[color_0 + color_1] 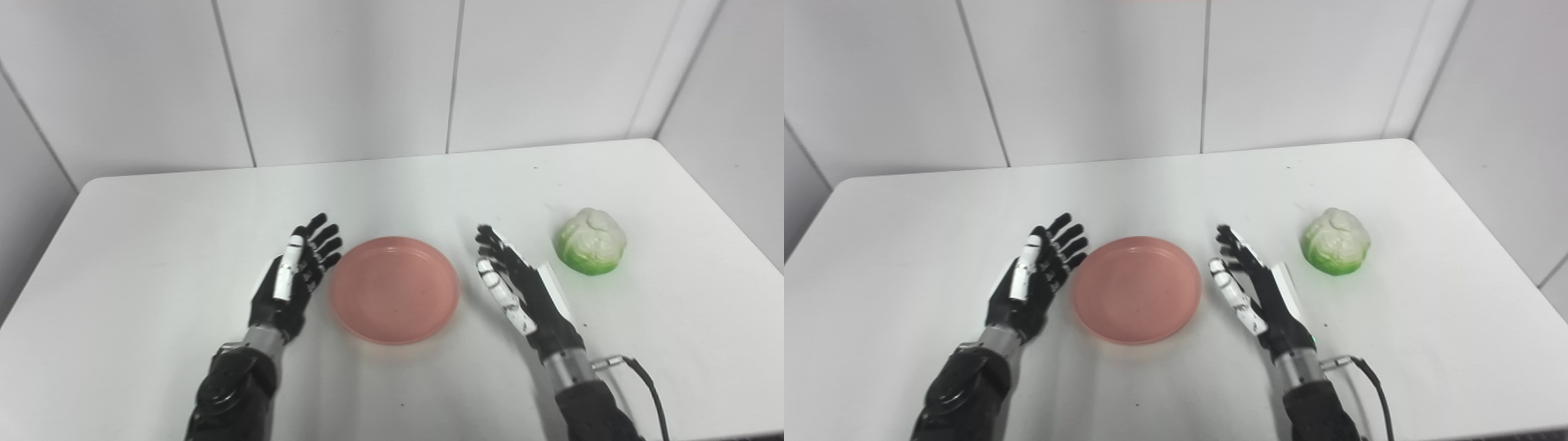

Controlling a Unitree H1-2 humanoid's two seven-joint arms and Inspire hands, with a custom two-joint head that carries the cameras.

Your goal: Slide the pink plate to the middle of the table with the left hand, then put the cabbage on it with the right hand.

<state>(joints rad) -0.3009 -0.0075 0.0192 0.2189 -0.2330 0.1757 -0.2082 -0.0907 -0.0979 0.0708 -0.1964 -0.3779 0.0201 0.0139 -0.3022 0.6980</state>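
White table [184, 233] sitting against panelled walls [343, 73]. Plate [395, 289], pink, lying near table centre, nothing on it. Left hand [294, 278] waiting at the plate's 9 o'clock, just beside the rim, fingers spread, holding nothing. Right hand [517, 288] hovering at 3 o'clock, fingers likewise apart. Cabbage [591, 241] resting at the plate's 2 o'clock, beyond the right hand, untouched.

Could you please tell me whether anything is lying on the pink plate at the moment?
Nothing: the pink plate shows only its bare inside. The cabbage sits on the table to its right.
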